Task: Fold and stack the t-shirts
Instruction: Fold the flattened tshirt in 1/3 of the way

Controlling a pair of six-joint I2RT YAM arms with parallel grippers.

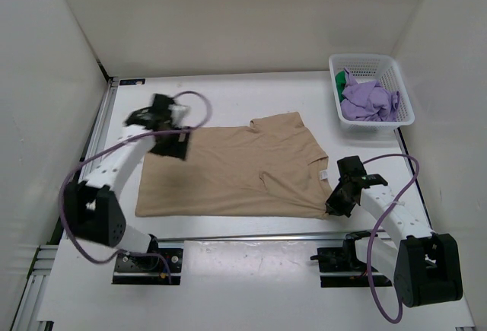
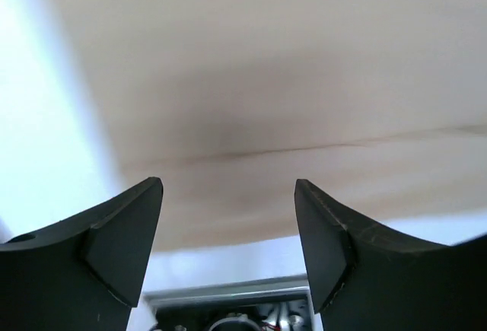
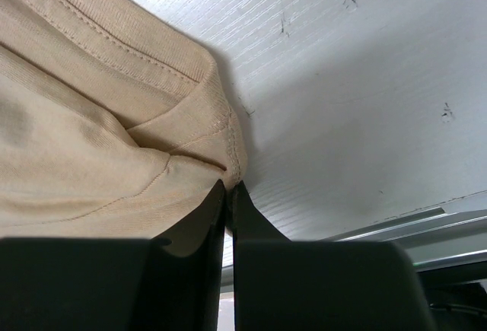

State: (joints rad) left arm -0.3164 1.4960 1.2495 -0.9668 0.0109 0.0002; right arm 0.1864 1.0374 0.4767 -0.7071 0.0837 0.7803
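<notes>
Right gripper (image 3: 228, 188) is pinching, jaws pressed together, the near-right collar-end corner of the tan t-shirt (image 1: 228, 171), probably holding it taut and flat on the bench (image 1: 251, 266). Left gripper (image 2: 228, 185) is hovering spread, empty, over its far-left corner. Only its wrist view is showing that gap.

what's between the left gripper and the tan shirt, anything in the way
Nothing visible. The left gripper hangs open right over the tan shirt, at its far left corner, with bare cloth beneath it. The right gripper is shut on the near right corner.
</notes>
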